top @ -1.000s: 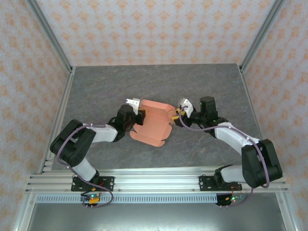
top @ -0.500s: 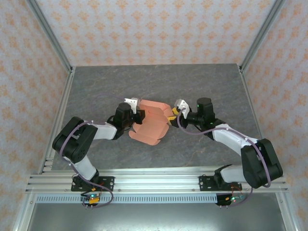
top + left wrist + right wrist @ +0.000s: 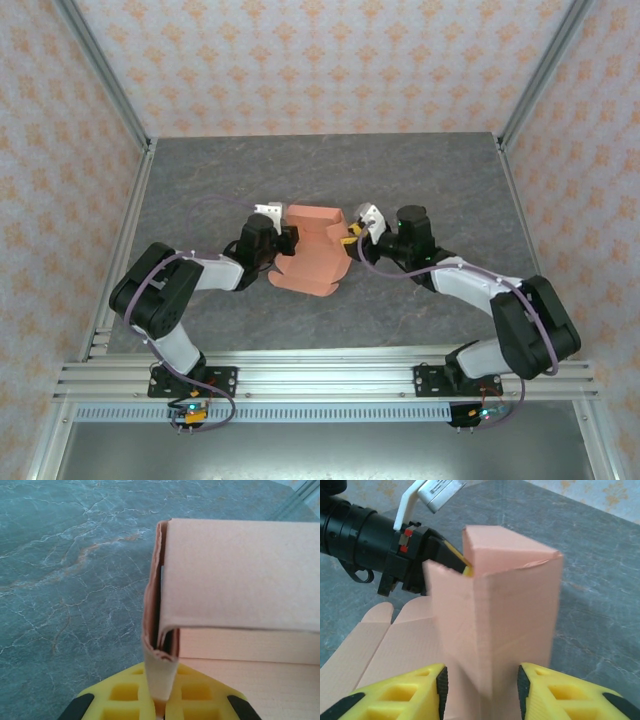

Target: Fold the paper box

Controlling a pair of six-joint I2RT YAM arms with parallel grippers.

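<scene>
The paper box is salmon-orange card, partly folded, lying on the table between both arms. Its flat flaps spread toward the near side, and its far part stands up as walls. My left gripper is at its left edge. In the left wrist view the yellow fingers are shut on a doubled edge of the card, with a wall panel to the right. My right gripper is at the right edge. Its jaws stand open astride the upright corner of the box.
The grey stone-patterned table has bare room behind and to both sides of the box. Patterned walls and metal posts close the cell. An aluminium rail runs along the near edge. The left arm's black wrist lies just left of the box.
My right gripper has moved left against the box and its jaws have narrowed slightly. The box's right side has been pushed up and inward. The left gripper keeps its hold.
</scene>
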